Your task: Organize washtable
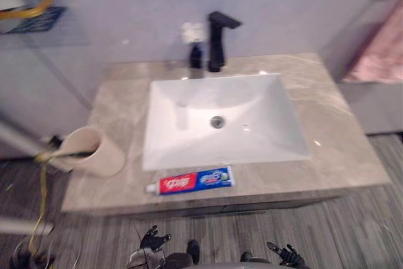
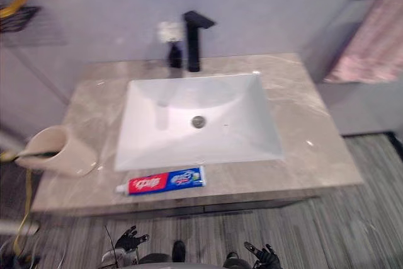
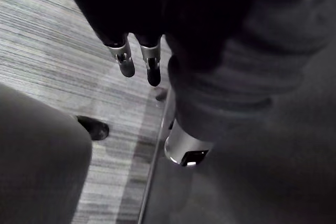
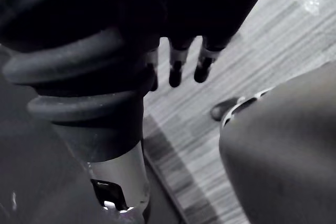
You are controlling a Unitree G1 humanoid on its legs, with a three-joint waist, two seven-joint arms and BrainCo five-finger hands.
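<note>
Looking down in the left eye view, the stone washtable [image 1: 343, 140] has a white sink [image 1: 173, 108] in its middle and a black tap [image 1: 217, 39] at the back. A toothpaste tube [image 1: 192, 181] lies flat on the front strip of the washtable, just in front of the sink, with its white cap to the left. Its label is red and blue, and the writing on it is too small to read. A cream cup [image 1: 97, 152] stands upright at the left edge. Something thin and dark pokes out of it and is hard to make out. A small dark thing [image 1: 196, 55] stands just beside the tap, and I cannot tell what it is. Low down, over the striped floor [image 1: 352, 231], the left hand [image 1: 153, 239] and the right hand [image 1: 284, 255] hang with fingers spread and empty, well apart from the tube and the cup. In the right eye view a pink towel [image 2: 368, 36] hangs on the right, cut off by the edge, and a wire shelf [image 2: 16, 17] at the top left is cut off too. In the left wrist view the left hand's fingers [image 3: 126, 64] point straight at the floor and hold nothing. In the right wrist view the right hand's fingers [image 4: 176, 72] are straight and loose too, with nothing in them.
</note>
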